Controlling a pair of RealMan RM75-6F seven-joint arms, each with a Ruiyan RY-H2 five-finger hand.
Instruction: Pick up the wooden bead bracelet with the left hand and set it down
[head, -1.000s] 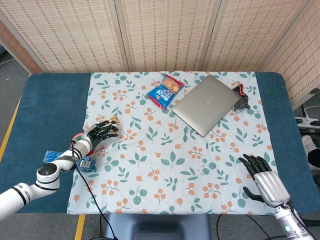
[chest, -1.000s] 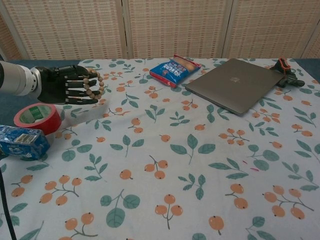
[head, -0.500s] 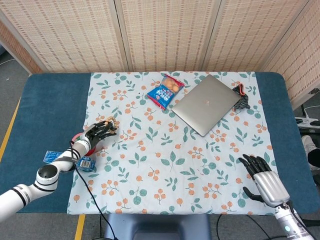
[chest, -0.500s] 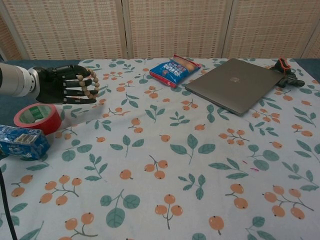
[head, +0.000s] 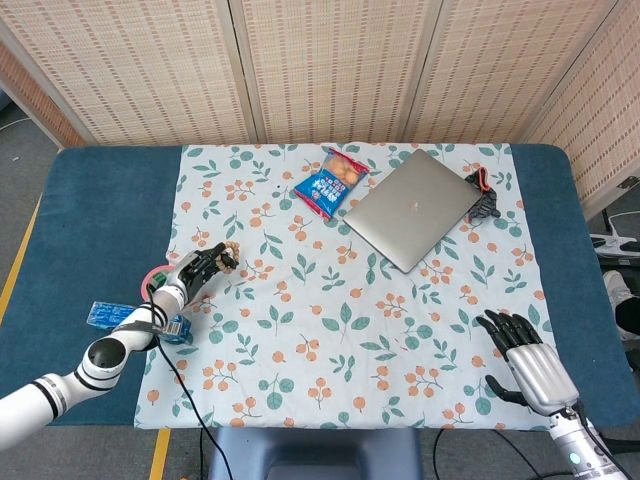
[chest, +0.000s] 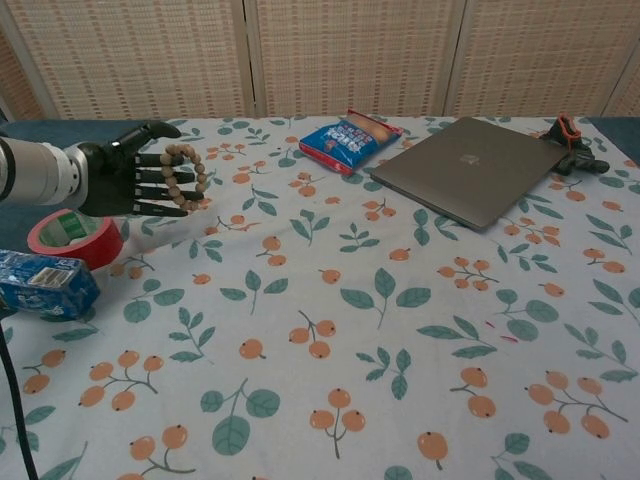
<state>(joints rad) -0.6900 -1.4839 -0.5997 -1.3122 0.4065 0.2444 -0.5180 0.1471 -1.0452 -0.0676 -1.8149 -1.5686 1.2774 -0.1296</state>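
Left hand (chest: 125, 180) at left of frame, fingers (chest: 165, 192) looped through wooden bead bracelet (chest: 186, 176) above bench (chest: 400, 300), right hand (head: 525, 355) lower right, fingers spread, holding nothing.

Black-fingered left hand (chest: 140, 180) on white arm; right hand (head: 528, 357) silver-backed.

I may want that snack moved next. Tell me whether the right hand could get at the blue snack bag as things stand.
Probably, with a long reach. The right hand lies open at the near right edge; the blue snack bag sits far across, with the laptop in the straight path between.
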